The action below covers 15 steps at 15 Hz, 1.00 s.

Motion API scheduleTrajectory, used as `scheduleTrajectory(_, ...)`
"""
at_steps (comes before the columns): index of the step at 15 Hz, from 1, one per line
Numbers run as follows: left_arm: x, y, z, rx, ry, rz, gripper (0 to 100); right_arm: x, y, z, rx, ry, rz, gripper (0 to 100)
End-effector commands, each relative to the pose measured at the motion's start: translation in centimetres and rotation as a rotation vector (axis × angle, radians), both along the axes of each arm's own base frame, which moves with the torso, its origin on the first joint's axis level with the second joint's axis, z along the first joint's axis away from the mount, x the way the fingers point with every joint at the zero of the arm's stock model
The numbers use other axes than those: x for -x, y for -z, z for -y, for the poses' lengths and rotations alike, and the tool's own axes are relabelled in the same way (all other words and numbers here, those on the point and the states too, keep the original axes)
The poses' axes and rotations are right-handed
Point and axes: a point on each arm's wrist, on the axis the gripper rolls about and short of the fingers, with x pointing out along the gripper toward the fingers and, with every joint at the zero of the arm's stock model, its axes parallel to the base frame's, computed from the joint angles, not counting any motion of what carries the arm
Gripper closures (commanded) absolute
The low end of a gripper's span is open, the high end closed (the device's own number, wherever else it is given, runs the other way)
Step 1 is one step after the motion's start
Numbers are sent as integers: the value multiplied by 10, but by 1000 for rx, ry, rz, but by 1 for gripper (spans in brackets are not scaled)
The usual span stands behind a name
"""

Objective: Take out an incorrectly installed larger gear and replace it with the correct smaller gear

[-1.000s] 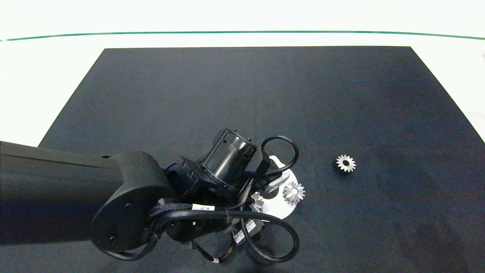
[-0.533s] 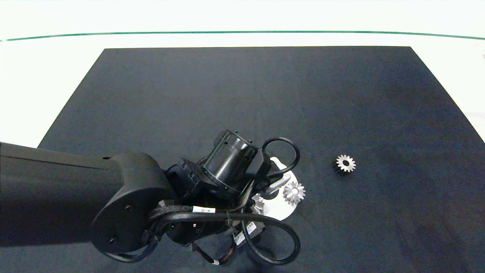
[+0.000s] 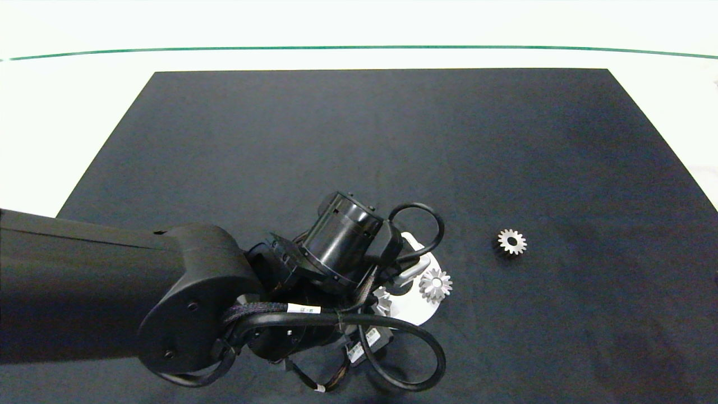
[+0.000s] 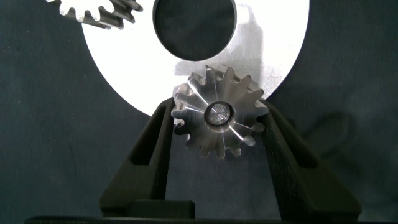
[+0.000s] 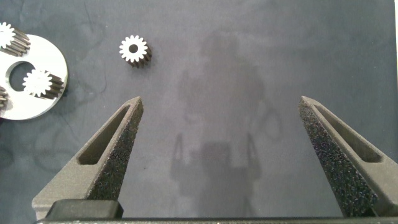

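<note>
One gear sits between my left gripper [image 4: 217, 118] fingers: the larger gear [image 4: 217, 113], on its post at the edge of the white disc [image 4: 273, 37], with both fingers pressed against its teeth (it has not come off yet, by my reading). The removal is barely begun. Further right on the table [image 3: 336, 140], the smaller gear [image 3: 511, 242] lies alone, well apart from the disc, waiting to go on. My right gripper [image 5: 227, 124] hangs above the dark mat, fingers spread wide and holding nothing.
</note>
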Motion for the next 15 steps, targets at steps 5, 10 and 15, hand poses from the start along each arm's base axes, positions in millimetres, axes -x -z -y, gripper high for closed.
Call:
scheduleTrajectory(5,4,-10,-6,18,-9,13,93,0,0,0,1,-1,-1,0)
scheduleTrajectory(10,8,-18,-10,36,-10,27,93,1,0,0,0,-1,2,0)
scheduleTrajectory(15,15,-23,-20,5,-6,7,93,2,0,0,2,-1,7,0)
